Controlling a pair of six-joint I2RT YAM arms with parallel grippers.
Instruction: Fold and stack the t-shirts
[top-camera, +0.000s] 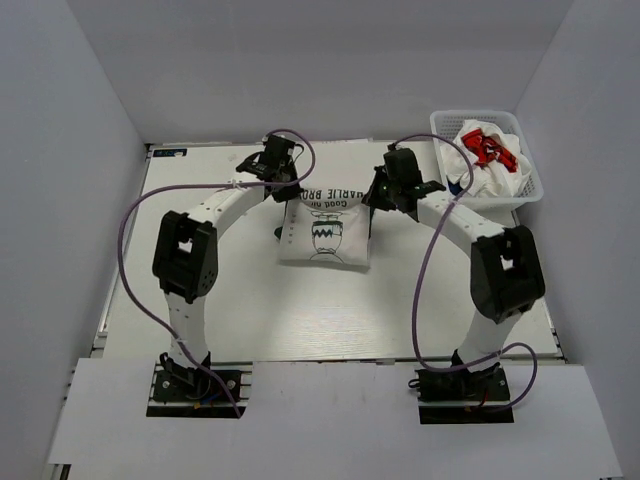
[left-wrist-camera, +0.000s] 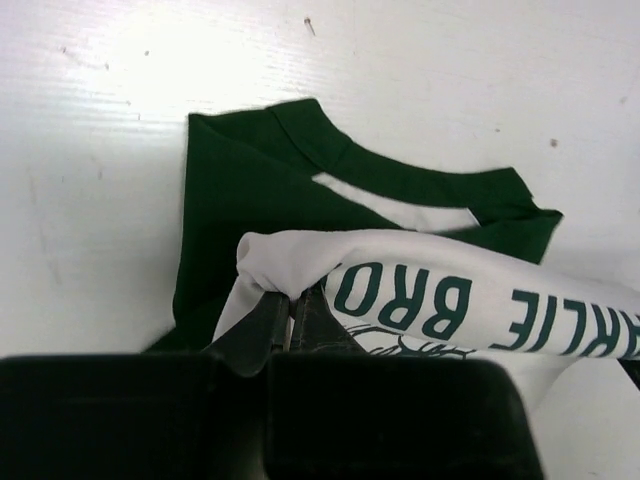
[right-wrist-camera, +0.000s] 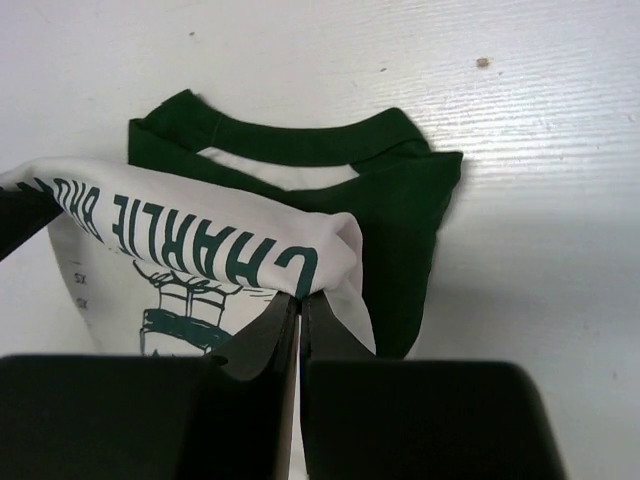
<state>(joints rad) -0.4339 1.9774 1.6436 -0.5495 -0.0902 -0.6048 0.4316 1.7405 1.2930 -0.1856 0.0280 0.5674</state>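
A white t-shirt with dark green sleeves and collar (top-camera: 325, 232) lies at the table's middle back, printed with green lettering and a line drawing. My left gripper (top-camera: 284, 190) is shut on its far left corner, and in the left wrist view the white fold (left-wrist-camera: 300, 262) is pinched at the left gripper's tips (left-wrist-camera: 290, 297). My right gripper (top-camera: 378, 196) is shut on the far right corner; the right wrist view shows the cloth (right-wrist-camera: 230, 245) caught at the right gripper's tips (right-wrist-camera: 300, 297). Green collar and sleeves (right-wrist-camera: 400, 210) lie flat beyond.
A white mesh basket (top-camera: 520, 188) stands at the back right, holding crumpled white t-shirts (top-camera: 470, 165), one with red print (top-camera: 490, 148). White walls close in the table on the left, back and right.
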